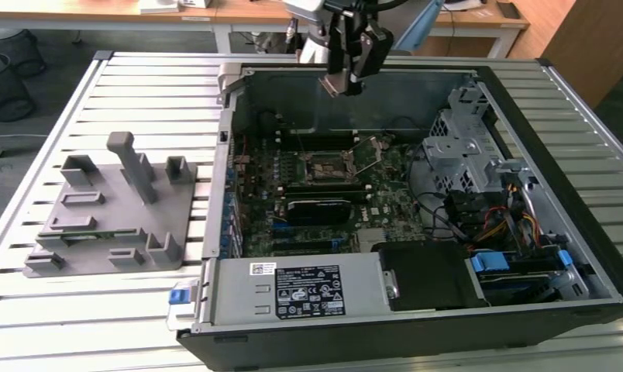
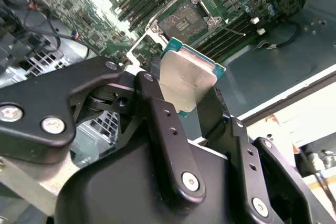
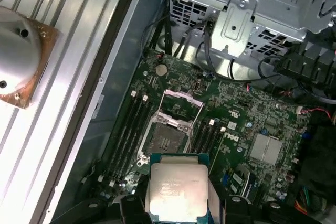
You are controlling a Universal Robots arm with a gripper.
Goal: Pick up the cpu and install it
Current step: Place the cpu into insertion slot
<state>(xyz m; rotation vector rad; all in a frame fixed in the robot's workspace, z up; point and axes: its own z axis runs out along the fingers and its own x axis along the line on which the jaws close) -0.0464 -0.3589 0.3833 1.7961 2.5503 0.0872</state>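
Filling the middle of the exterior view, an open black computer case (image 1: 559, 256) lies on its side on a slatted metal table (image 1: 135, 85) of pale ribbed panels. At that view's left a grey plastic fixture (image 1: 115, 209) with upright blocks and posts stands on the slats. Wooden desks (image 1: 104, 8) run along the top edge, and dark wire baskets (image 1: 7, 77) sit on the floor at the upper left.

The gripper (image 1: 348, 84) hangs from the top centre of the frame, pointing down over the far wall of the case, above and well apart from the green motherboard (image 1: 332, 178). Its jaws are set wide apart on the cpu (image 2: 186, 80), pinching it by two opposite edges between black fingers (image 2: 152, 103).

In both wrist views the cpu (image 3: 176, 192) is a flat square with a dull silver metal top and a thin green rim, held in the air, tilted in the second wrist view. Beneath it the socket (image 3: 167, 137) lies open, a dark square in a bright steel frame, with its hinged load plate (image 3: 181, 103) raised. A perforated metal drive cage (image 1: 462, 147) stands at the exterior view's right.
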